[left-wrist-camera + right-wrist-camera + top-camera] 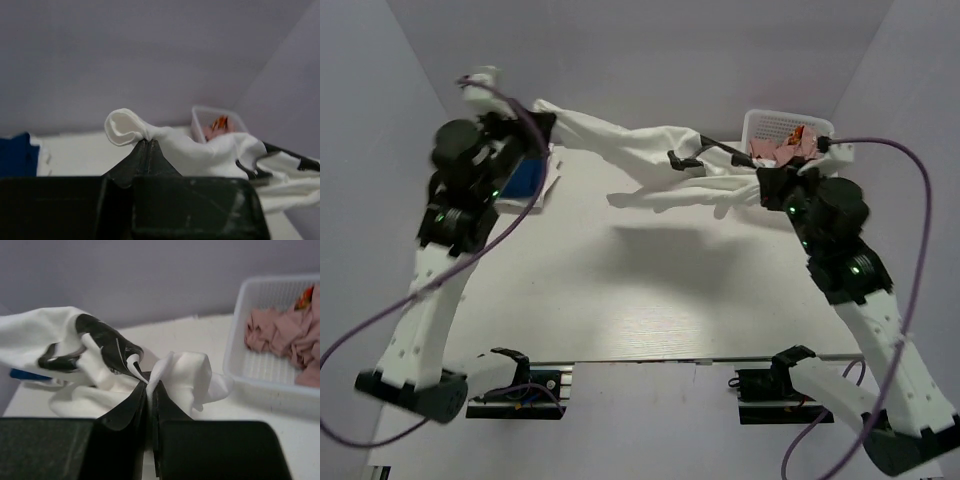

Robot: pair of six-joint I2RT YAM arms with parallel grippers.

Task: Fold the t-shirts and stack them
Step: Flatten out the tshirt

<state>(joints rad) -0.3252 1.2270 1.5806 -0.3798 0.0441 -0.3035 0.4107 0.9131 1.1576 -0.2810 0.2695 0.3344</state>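
Over the far edge of the bench [650,300] the white t-shirt [640,150] hangs strung between both arms, clear of the surface and sagging in loose folds towards the right. The left hand [147,142] is closed tight on a rolled bit of its edge near the far left corner. The right hand [149,385] is pinched shut on a bunched fold beside the basket [770,122] at the far right corner. I'd judge the cloth light, limp and quick to twist, so it wants holding by two hem corners or the shoulders rather than by bunches. Which part each hand has I cannot tell, because the outline is lost in folds. A dark marking [107,342] could be print or label. The blue t-shirt [525,178] at the far left is half hidden by the left arm.
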